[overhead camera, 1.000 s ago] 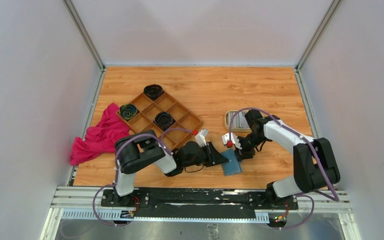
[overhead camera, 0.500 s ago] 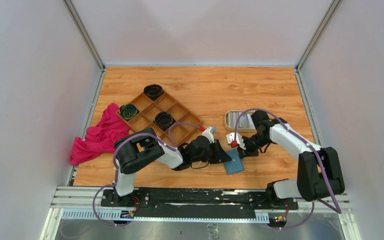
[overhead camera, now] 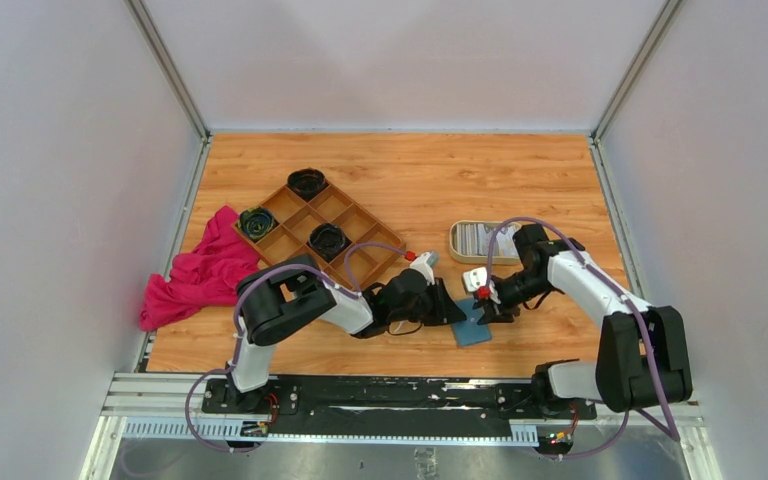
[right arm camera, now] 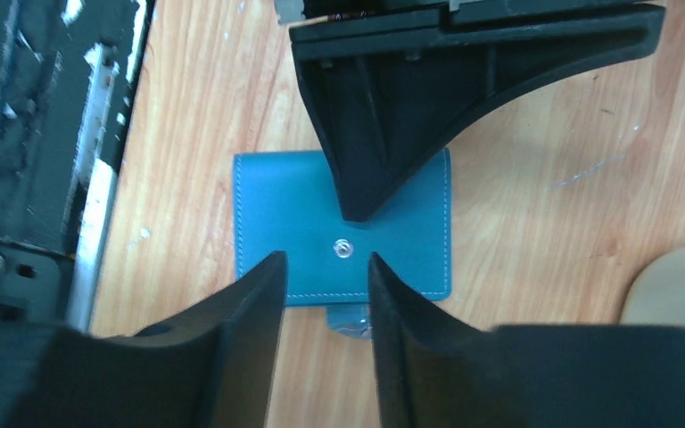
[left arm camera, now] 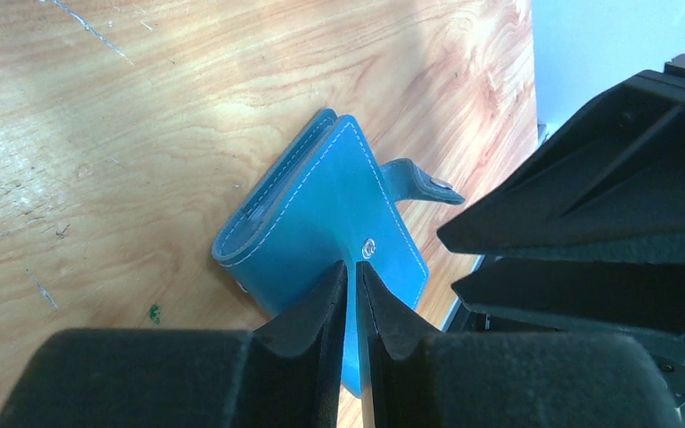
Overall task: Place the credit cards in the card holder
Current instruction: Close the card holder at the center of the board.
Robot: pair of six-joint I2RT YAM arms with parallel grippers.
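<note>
The teal card holder [overhead camera: 471, 331] lies folded shut on the table's near middle, snap stud up, and its tab [left arm camera: 421, 183] sticks out at one edge. My left gripper [overhead camera: 452, 308] is shut, its tips [left arm camera: 354, 267] resting on the holder's top face [left arm camera: 321, 205] just beside the stud. Facing it, my right gripper [overhead camera: 488, 305] stands open over the holder's tab edge [right arm camera: 325, 260], holding nothing. The credit cards [overhead camera: 476, 238] lie in a cream oval tray [overhead camera: 457, 240] behind the right gripper.
A brown wooden compartment tray [overhead camera: 372, 245] holding three dark round items sits at the left middle. A pink cloth [overhead camera: 200, 270] lies by the left wall. The black base rail [overhead camera: 400, 390] runs along the near edge.
Both grippers and the card holder have shifted a little to the right. The right arm has swung nearer to the front edge.
</note>
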